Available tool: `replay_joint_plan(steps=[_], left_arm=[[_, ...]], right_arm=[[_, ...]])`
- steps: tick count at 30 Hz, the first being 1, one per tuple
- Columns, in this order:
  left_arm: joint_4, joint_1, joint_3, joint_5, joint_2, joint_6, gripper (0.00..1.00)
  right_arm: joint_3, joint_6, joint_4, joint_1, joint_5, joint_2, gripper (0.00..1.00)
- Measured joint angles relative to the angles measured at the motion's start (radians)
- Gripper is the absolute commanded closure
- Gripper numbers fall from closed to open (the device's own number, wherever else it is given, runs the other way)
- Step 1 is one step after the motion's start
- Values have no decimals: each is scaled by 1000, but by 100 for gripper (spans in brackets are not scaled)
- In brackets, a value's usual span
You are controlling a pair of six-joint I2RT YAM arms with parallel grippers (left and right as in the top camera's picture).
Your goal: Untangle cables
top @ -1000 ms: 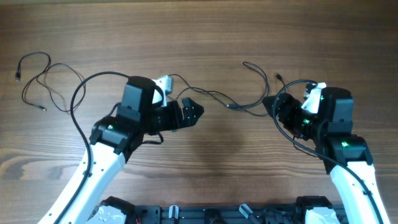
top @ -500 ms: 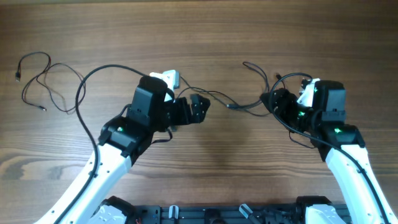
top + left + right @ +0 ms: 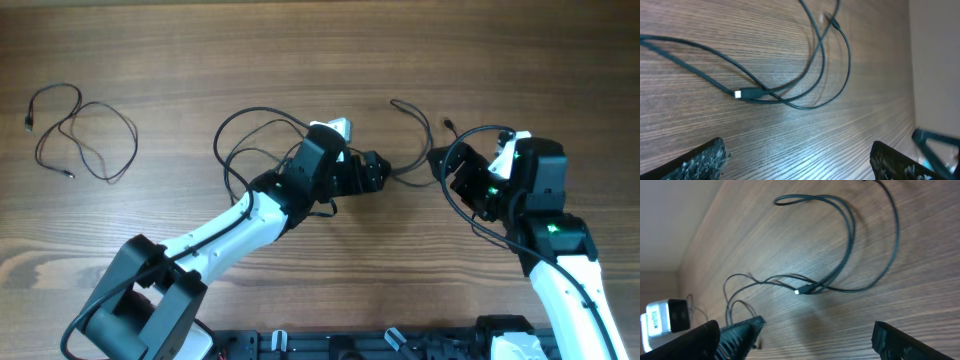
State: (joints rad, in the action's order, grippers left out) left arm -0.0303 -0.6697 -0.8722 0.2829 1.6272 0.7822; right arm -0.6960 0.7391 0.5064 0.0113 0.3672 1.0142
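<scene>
Black cables (image 3: 752,94) ungripped | left claw (image 3: 799,148) wide, empty | right claw (image 3: 816,327) wide, empty

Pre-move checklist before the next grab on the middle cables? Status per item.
1. Left gripper open and empty: ok.
2. Right gripper open and empty: ok.
3. Plug in plain sight of the left wrist camera, lying on the table: ok.
4. Middle cables separated: not ok, cords cross right beside the plug.
5. Lone cable at the far left, clear of both arms: ok.
6. Which cord lies on top at the crossing: cannot tell.
</scene>
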Motion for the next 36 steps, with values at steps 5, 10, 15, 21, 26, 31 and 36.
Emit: replay_joint_plan(steps=[5,10,15,21,26,31,36], left_arm=[[-19,0,0,-26,0,163,5],[-81,0,0,-32,0,413,5],[-171,-2,0,-32,0,631,13],[-180,-40,0,-62,1,796,20],[-277,-97,2,-107,93,957,20],[-378,-115,2,-122,200,1049,26],[-398,-133,2,-136,291,1154,43]], right_arm=[[0,43,18,0,-15,0,0],[0,84,31,0,-21,1,0],[0,95,34,0,-43,1,0],[0,95,67,0,-60,1,0],[0,95,102,0,-62,1,0],[0,98,128,0,-63,1,0],[0,98,142,0,-63,1,0]])
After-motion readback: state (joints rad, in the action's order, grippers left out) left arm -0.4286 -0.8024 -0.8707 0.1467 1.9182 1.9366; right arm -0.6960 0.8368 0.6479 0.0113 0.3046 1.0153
